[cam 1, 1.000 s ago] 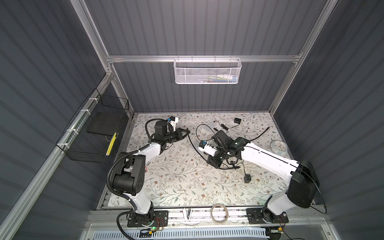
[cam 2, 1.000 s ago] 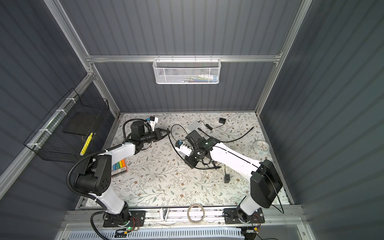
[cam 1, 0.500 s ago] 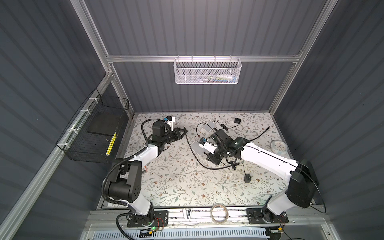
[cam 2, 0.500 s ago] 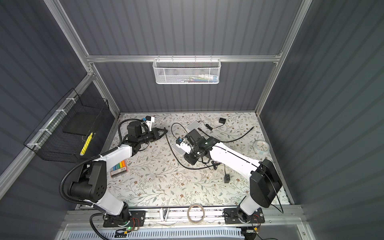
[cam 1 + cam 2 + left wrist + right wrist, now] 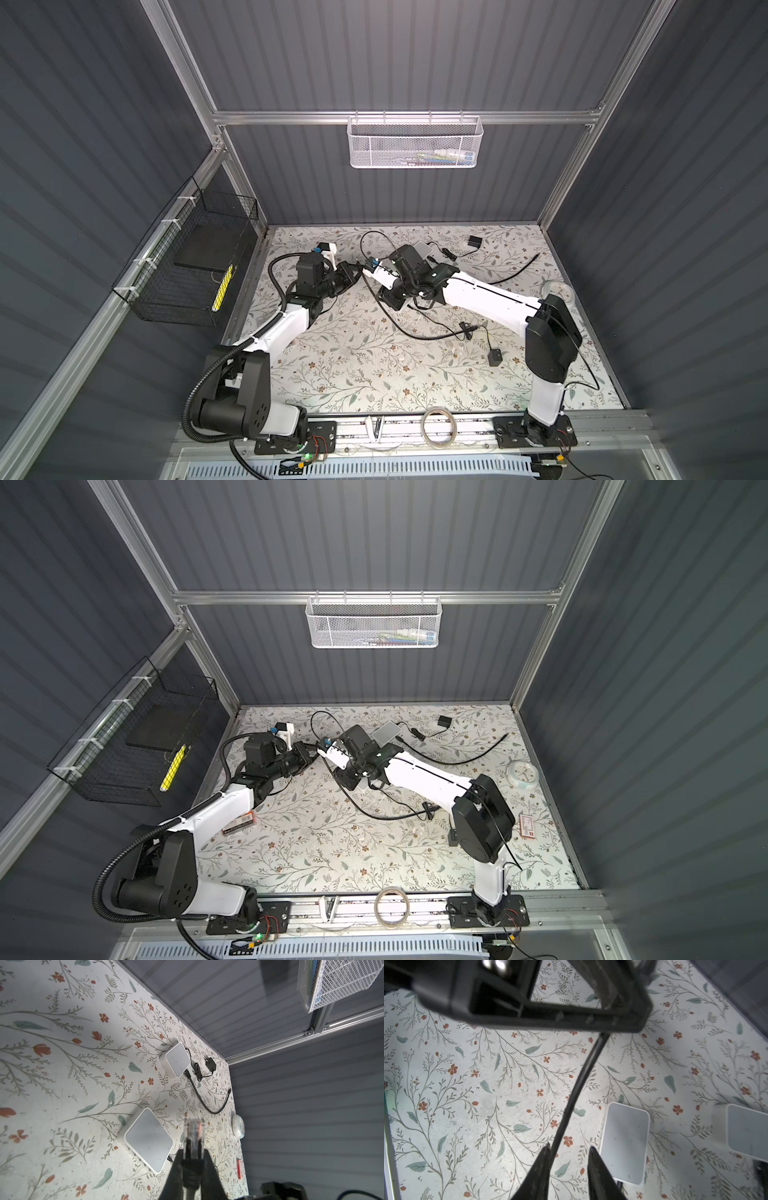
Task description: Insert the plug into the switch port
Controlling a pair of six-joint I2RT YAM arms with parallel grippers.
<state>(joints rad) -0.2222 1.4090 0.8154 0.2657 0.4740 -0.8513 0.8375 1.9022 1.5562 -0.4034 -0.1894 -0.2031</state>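
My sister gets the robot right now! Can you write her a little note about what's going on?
Left gripper: shut on the clear plug, held in the air.
Right gripper: open; black cable passes its fingers unclamped.
Nearest white switch box lies flat on the table.
Done: plug picked up.
Left: line it up and push it into a port.

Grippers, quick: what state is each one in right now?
Left gripper: closed on the clear plastic network plug.
Right gripper: open, jaws apart; the black cable runs past one finger, unclamped.
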